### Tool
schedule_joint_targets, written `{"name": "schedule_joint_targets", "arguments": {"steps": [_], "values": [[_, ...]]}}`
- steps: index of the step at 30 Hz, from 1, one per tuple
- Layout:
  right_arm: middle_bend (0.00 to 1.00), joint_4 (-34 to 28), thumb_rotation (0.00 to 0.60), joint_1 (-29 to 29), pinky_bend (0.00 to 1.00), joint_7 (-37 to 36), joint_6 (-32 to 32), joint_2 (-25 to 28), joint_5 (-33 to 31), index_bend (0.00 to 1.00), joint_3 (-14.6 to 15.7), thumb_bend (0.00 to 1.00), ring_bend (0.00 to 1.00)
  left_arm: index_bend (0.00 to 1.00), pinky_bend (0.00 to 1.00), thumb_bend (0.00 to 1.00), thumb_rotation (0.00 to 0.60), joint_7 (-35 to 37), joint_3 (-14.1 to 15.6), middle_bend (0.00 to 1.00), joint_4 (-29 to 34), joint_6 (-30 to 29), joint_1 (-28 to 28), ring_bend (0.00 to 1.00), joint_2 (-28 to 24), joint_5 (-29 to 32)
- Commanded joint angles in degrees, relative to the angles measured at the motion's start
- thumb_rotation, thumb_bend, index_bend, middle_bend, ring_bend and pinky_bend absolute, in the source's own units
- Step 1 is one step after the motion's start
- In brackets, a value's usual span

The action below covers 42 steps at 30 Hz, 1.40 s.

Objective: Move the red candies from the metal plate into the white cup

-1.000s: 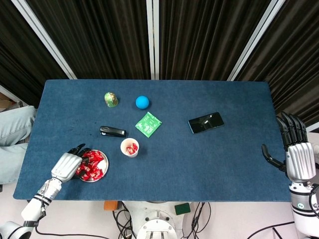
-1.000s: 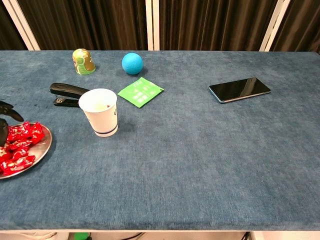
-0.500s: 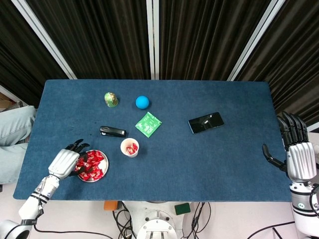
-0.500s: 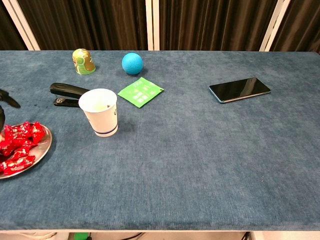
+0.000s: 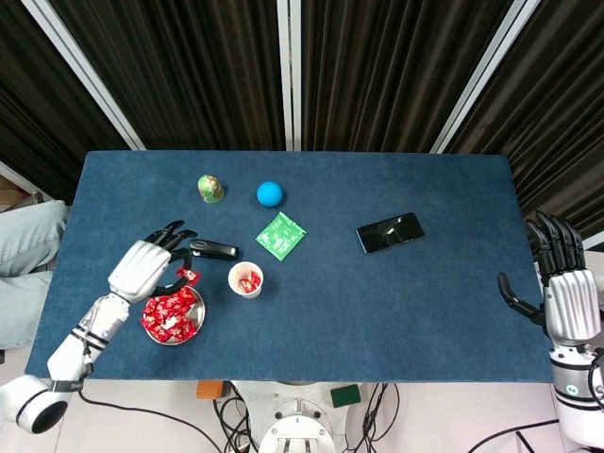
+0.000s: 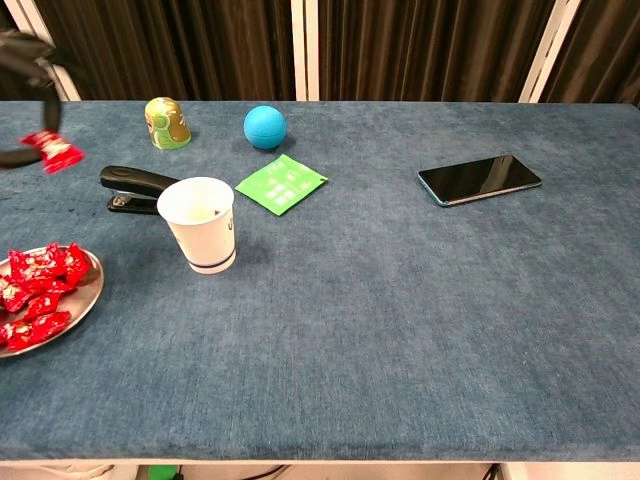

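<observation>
Blue felt tabletop (image 5: 377, 302); left hand (image 5: 143, 266) pinches crinkly red candy (image 6: 52, 151); right hand (image 5: 563, 300) released.

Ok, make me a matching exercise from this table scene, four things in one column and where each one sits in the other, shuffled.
Things:
1. red candy
2. blue ball
3. stapler
4. phone

Places:
A. just beyond the white cup
B. pinched in the left hand, lifted off the metal plate
C. right part of the table, lying flat
D. far side, next to the green figurine

Pairs: 1-B, 2-D, 3-A, 4-C
</observation>
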<state>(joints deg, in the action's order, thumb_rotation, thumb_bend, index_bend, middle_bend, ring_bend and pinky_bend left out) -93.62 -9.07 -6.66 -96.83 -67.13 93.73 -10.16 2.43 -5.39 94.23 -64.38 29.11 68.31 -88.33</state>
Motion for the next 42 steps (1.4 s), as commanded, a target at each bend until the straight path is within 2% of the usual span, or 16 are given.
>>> {"name": "schedule_joint_targets", "arguments": {"steps": [1, 10, 26, 30, 34, 42], "values": [[0.00, 0.26, 0.600, 0.08, 0.00, -0.31, 0.01, -0.11, -0.20, 0.00, 0.04, 0.37, 0.00, 0.60, 0.25, 0.35, 0.600, -1.73, -2.01, 0.19, 1.45, 3.85, 3.34, 0.05, 0.44, 2.05], [0.00, 1.13, 0.600, 0.28, 0.00, -1.54, -0.07, 0.02, -0.69, 0.00, -0.04, 0.37, 0.00, 0.60, 0.25, 0.36, 0.600, -5.89, -3.80, 0.19, -0.36, 9.61, 8.24, 0.05, 5.34, 7.46], [0.00, 1.72, 0.600, -0.02, 0.00, -2.09, 0.35, -0.15, -0.90, 0.00, -0.17, 0.37, 0.00, 0.60, 0.25, 0.36, 0.600, -7.86, -2.45, 0.20, -2.68, 11.84, 11.05, 0.05, 9.95, 9.28], [0.00, 1.56, 0.600, 0.01, 0.00, -2.02, 0.29, 0.08, -0.98, 0.00, -0.25, 0.37, 0.00, 0.53, 0.25, 0.36, 0.600, -7.68, -2.14, 0.20, -2.92, 11.80, 11.26, 0.05, 10.16, 9.30], [0.00, 1.49, 0.600, -0.02, 0.00, -1.98, 0.33, 0.09, -1.01, 0.00, -0.28, 0.37, 0.00, 0.39, 0.24, 0.35, 0.600, -7.39, -1.70, 0.20, -3.02, 11.66, 11.47, 0.05, 10.14, 8.72], [0.00, 1.44, 0.600, -0.11, 0.00, -1.86, 0.37, 0.04, -0.93, 0.00, -0.28, 0.37, 0.00, 0.38, 0.24, 0.35, 0.600, -7.54, -1.15, 0.20, -2.28, 10.42, 11.04, 0.05, 9.20, 8.54]]}}
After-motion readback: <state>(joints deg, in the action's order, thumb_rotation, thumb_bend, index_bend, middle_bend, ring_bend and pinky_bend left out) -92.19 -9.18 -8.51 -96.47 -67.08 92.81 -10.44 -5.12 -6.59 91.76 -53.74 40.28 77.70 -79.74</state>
